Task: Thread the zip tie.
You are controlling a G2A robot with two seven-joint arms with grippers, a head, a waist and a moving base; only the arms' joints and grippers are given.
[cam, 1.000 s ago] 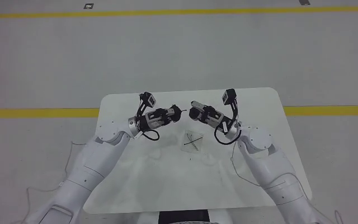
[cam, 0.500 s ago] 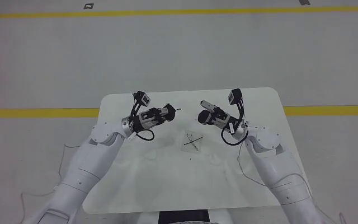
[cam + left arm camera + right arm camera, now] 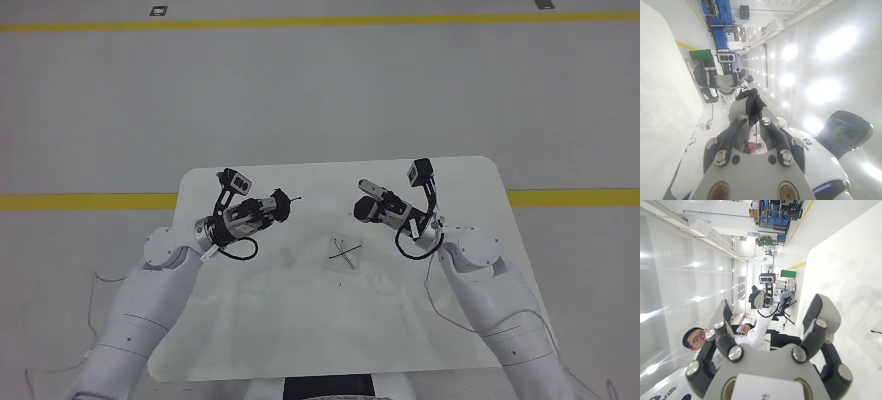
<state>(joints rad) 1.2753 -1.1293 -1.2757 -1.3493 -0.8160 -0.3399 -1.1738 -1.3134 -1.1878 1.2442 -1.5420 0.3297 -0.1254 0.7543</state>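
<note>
**Thin tie, single pinch, wide gap: slip and miss are the likely failures**

The tie is held off the table in the left gripper, at about 10 o'clock from the table's middle in the top view. A thin black end pokes past the fingertips toward 3 o'clock. The left wrist view shows those fingers pinched together on the tie, with a fine black strand running back between them. Which end is the head and which the tail is probably too small to make out.

The right gripper hangs at 3 o'clock from the left one, well apart, its fingers spread wide and holding nothing. Spare ties lie crossed on the table at about 4 o'clock from the left gripper.

What could go wrong, as I judge it:

- **Missed pickup.** The free end is slim and springy. If the right gripper closes a little off line, it will nudge the end aside instead of catching it.
- **Twist in the pinch.** A narrow strap held at one spot can swivel when pushed, which would turn the tail away from the head's slot.
- **Buckling.** If the tail meets the slot at an angle, it will bow rather than feed through.
- **Drop.** If the left gripper loosens before the right one has hold, the tie falls toward the spares and is hard to tell from them.
- **Clash.** The two grippers face each other, so closing the gap fast risks finger meeting finger.
</note>
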